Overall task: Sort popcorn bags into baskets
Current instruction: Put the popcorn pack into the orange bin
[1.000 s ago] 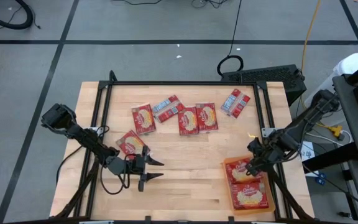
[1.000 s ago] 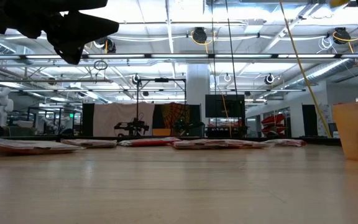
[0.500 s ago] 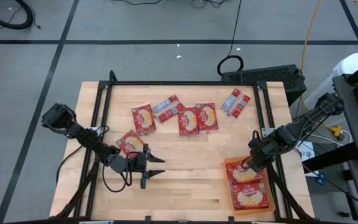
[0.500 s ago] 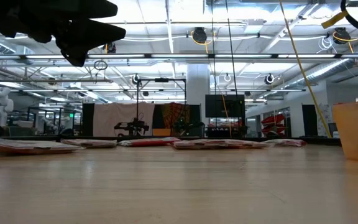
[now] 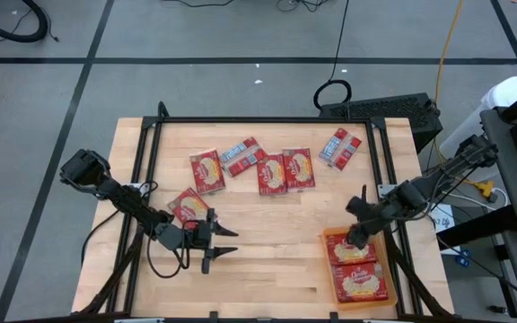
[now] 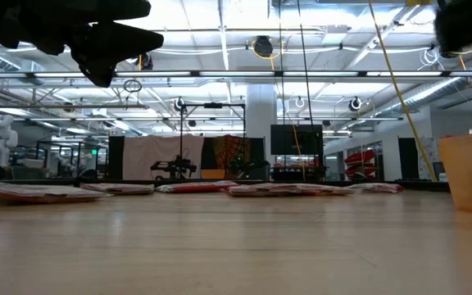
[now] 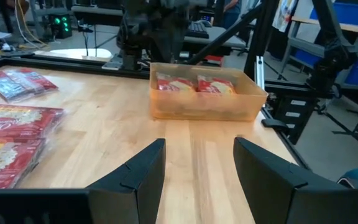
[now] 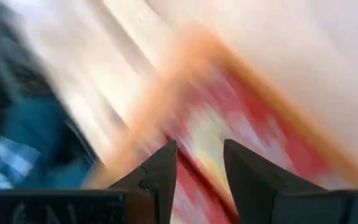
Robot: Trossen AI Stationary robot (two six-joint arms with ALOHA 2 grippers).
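Several red popcorn bags lie flat on the wooden table: one, one, an overlapping pair, one at the far right, and one close to my left gripper. The orange basket stands at the near right with two bags in it. My left gripper hovers open and level over bare wood left of centre, pointing at the basket. My right gripper hangs open over the basket's far end, pointing down, with nothing between its fingers.
A black frame runs around the table's far and side edges. Bare wood lies between my left gripper and the basket. A dark box and cables sit beyond the far right corner. The low view shows the bags in a far row.
My right gripper has swung toward the table's left over the basket's far end and rolled at the wrist, staying open. The bags and basket have not moved.
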